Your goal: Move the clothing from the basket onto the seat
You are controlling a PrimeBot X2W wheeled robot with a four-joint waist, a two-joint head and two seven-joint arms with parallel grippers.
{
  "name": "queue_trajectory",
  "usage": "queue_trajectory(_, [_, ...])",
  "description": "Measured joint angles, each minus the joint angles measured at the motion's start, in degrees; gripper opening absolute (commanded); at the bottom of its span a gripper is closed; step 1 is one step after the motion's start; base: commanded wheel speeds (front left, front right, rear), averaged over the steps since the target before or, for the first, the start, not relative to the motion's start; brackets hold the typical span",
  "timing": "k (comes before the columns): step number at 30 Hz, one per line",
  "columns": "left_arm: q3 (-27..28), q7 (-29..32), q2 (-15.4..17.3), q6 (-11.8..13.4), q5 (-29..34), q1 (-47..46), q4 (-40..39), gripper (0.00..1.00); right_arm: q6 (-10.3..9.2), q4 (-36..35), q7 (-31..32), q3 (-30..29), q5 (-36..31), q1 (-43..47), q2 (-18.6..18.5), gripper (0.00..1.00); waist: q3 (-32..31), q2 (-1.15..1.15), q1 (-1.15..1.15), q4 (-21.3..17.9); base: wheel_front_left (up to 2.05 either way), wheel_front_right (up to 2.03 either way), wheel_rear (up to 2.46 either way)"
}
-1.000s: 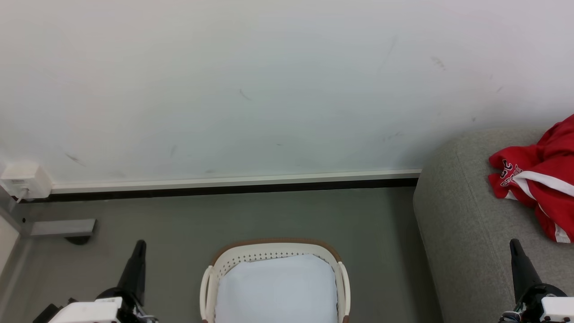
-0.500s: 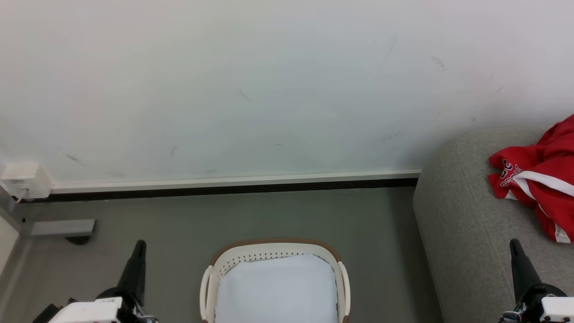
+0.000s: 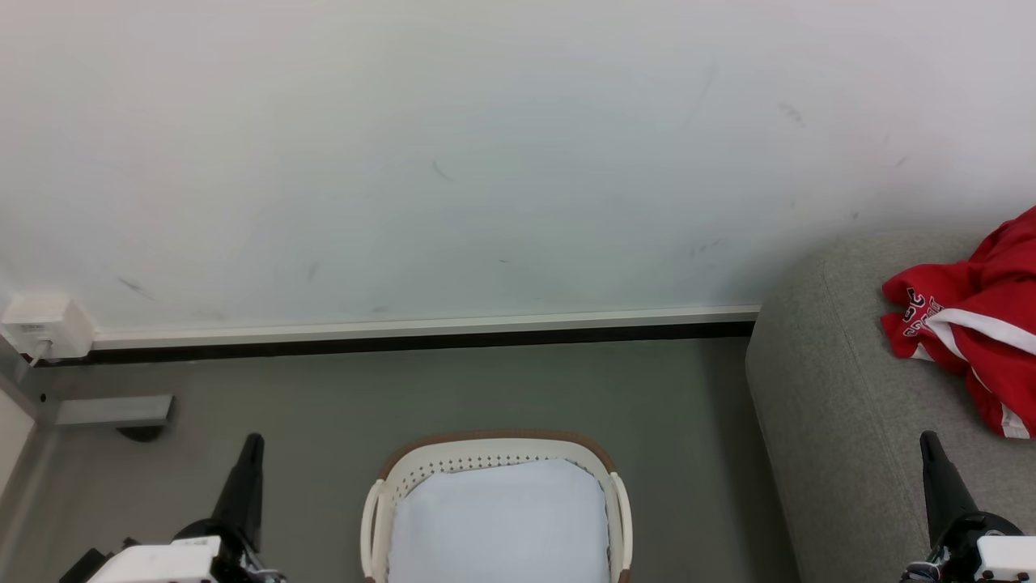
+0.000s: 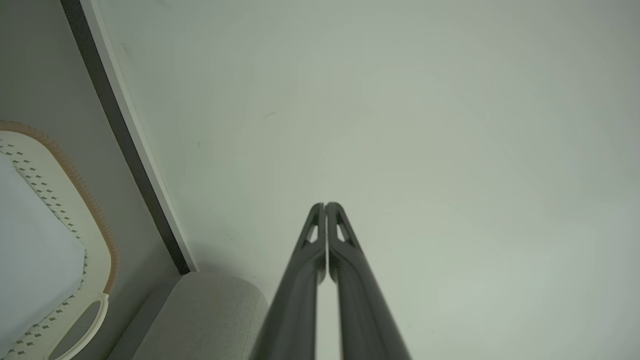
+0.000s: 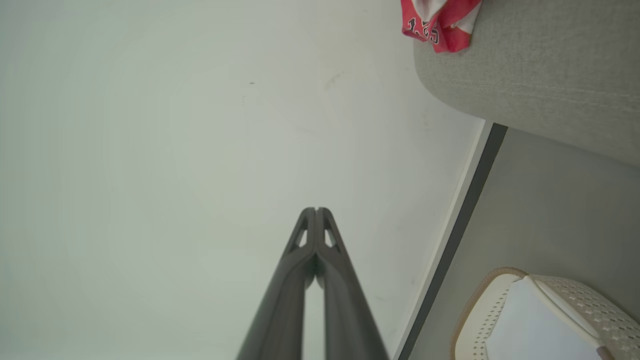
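The red clothing (image 3: 975, 324) with white stripe trim lies crumpled on the grey seat (image 3: 825, 405) at the right; its lettered corner (image 5: 435, 22) also shows in the right wrist view on the seat (image 5: 540, 70). The cream basket (image 3: 495, 452) with a brown rim stands on the floor at bottom centre, holding just its pale blue-white lining. My left gripper (image 3: 252, 441) is shut and empty, left of the basket. My right gripper (image 3: 928, 439) is shut and empty, over the seat's front part, below the clothing. Both wrist views show fingertips pressed together: left gripper (image 4: 325, 205), right gripper (image 5: 316, 210).
A white wall (image 3: 486, 162) with a white and black baseboard (image 3: 421, 332) stands behind the basket. A white socket box (image 3: 44, 325) and a grey bracket (image 3: 113, 411) sit at the far left. Grey floor (image 3: 688, 421) lies between basket and seat.
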Motion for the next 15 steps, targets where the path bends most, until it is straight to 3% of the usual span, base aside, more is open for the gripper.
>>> queue_trajectory(15, [-0.01, -0.01, 0.00, 0.00, 0.00, -0.01, 0.00, 0.00, 0.00, 0.00, 0.00, 0.01, 0.00, 0.00, 0.00, 0.00, 0.00, 0.00, 0.00, 0.00, 0.00, 0.00, 0.00])
